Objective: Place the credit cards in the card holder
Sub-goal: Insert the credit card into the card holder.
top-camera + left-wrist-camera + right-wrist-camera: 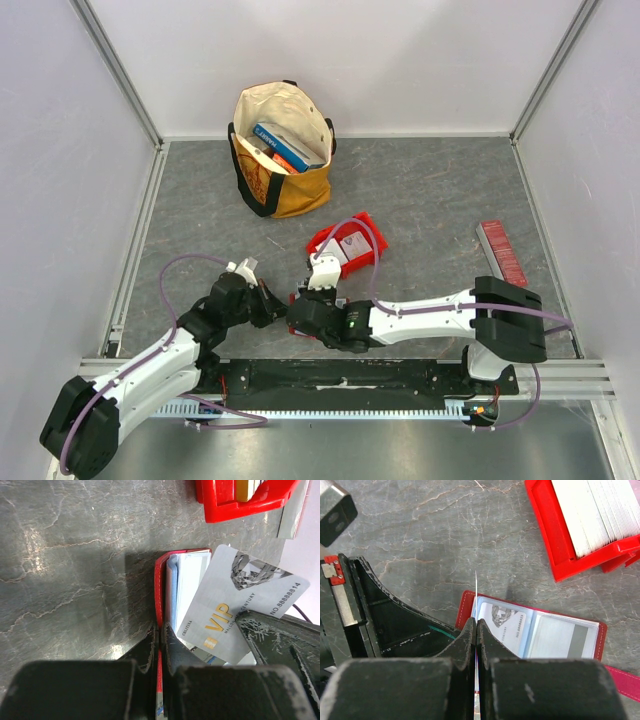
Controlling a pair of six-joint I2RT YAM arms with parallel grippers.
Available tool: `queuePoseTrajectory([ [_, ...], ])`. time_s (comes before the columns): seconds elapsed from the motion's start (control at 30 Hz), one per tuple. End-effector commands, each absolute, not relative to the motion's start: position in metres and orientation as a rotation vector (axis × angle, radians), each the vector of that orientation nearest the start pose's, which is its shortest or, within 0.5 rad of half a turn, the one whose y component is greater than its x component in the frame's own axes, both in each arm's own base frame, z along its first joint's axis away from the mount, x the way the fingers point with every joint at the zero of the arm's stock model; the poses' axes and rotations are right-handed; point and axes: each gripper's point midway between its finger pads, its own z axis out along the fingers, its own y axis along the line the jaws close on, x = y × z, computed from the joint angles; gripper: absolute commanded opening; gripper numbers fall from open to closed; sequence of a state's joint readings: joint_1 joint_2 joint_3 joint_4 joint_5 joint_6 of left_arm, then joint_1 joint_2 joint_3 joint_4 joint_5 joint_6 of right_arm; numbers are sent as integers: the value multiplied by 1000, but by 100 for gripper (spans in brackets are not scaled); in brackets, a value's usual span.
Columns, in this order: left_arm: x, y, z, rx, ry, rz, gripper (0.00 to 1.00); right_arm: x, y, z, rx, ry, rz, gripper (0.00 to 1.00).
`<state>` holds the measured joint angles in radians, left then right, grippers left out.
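Observation:
The dark red card holder (465, 605) lies open on the grey table, with pale slots and one card (507, 622) in a slot. My left gripper (161, 630) is shut on the holder's red cover edge (159, 580). My right gripper (476, 622) is shut on a pale VIP credit card (240, 605), seen edge-on in the right wrist view (476, 587). The card stands just above the holder's left slots. In the top view both grippers, left (268, 300) and right (300, 312), meet over the holder and hide most of it.
A bright red plastic bin (372, 240) with several more pale cards (600, 515) sits just beyond the grippers. A tote bag (283, 150) holding blue books stands at the back. A long ridged red strip (503, 252) lies at the right.

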<state>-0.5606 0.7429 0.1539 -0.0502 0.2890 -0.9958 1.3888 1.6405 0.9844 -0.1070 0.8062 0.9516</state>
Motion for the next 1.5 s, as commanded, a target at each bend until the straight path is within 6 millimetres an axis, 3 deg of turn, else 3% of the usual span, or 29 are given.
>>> queuePoseTrajectory([
  [0.0, 156, -198, 54, -371, 2397, -1138, 2, 180, 384, 112, -49, 2070, 419, 0],
  [0.4, 156, -197, 52, -377, 2399, -1135, 2, 182, 404, 142, -9, 2044, 569, 0],
  [0.6, 156, -197, 54, -376, 2393, -1139, 2, 182, 408, 127, -22, 2077, 564, 0],
  [1.13, 158, -197, 54, -378, 2395, -1129, 2, 181, 392, 102, -55, 2115, 450, 0],
  [1.47, 158, -197, 54, -372, 2398, -1124, 2, 183, 388, 106, -88, 2106, 382, 0],
])
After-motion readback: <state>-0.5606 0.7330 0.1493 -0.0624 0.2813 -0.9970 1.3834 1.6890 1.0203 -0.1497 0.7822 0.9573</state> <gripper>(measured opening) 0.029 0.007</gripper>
